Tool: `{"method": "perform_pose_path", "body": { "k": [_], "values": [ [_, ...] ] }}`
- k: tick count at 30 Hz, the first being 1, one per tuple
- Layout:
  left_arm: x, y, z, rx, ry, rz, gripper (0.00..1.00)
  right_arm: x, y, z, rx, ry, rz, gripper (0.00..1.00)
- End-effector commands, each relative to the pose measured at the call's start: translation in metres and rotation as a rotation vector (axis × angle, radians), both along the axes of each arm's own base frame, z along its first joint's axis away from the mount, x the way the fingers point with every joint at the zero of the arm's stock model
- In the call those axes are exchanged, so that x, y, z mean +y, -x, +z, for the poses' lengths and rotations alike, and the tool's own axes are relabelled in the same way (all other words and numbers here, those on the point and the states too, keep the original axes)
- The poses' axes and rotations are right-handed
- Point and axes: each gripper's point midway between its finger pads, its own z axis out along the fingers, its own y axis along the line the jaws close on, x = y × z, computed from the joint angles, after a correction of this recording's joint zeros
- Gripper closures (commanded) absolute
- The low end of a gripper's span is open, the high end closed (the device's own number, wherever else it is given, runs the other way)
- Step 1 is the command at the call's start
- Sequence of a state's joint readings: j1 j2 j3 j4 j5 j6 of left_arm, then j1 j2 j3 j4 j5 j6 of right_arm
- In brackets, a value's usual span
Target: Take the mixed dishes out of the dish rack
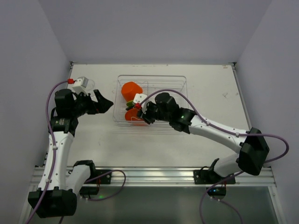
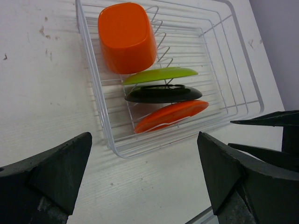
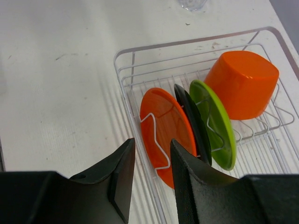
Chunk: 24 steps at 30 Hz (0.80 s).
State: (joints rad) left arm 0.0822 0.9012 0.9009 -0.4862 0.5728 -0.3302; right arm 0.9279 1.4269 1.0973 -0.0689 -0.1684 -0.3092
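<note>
Top external: bench (image 1: 210, 93) carries the dish rack (image 1: 180, 80), upper centre of frame. Left wrist: orange cup (image 2: 126, 37) sits in the rack, upper left. Below it the lime-green plate (image 2: 161, 74), black plate (image 2: 163, 94) and orange plate (image 2: 170, 115) stand on edge in the wires. Left gripper (image 2: 145, 154) is outside the rack, jaws spread wide. Right gripper (image 3: 152, 147): jaws narrowly apart at the orange plate's rim; I see nothing pinched.

This is a robotics lab test cell. Plain pale walls (image 1: 154, 28) box in a white table (image 1: 210, 93). An aluminium mounting rail (image 1: 154, 175) crosses the bottom of the frame.
</note>
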Motion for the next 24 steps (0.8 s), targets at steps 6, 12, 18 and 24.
{"method": "perform_pose_path", "body": {
  "k": [6,12,18,24],
  "values": [
    [-0.006,-0.002,0.008,-0.038,0.011,-0.030,0.00,0.009,-0.003,-0.007,0.028,0.035,0.054,0.62],
    [-0.006,-0.003,0.008,-0.037,0.013,-0.033,0.00,0.010,-0.013,-0.011,0.030,0.029,0.049,0.63],
    [-0.006,-0.004,0.006,-0.031,0.012,-0.033,0.00,0.010,-0.025,-0.015,0.035,0.027,0.036,0.62],
    [-0.006,-0.005,0.004,-0.029,0.010,-0.033,0.00,0.009,-0.035,-0.025,0.051,0.032,0.023,0.62]
  ]
}}
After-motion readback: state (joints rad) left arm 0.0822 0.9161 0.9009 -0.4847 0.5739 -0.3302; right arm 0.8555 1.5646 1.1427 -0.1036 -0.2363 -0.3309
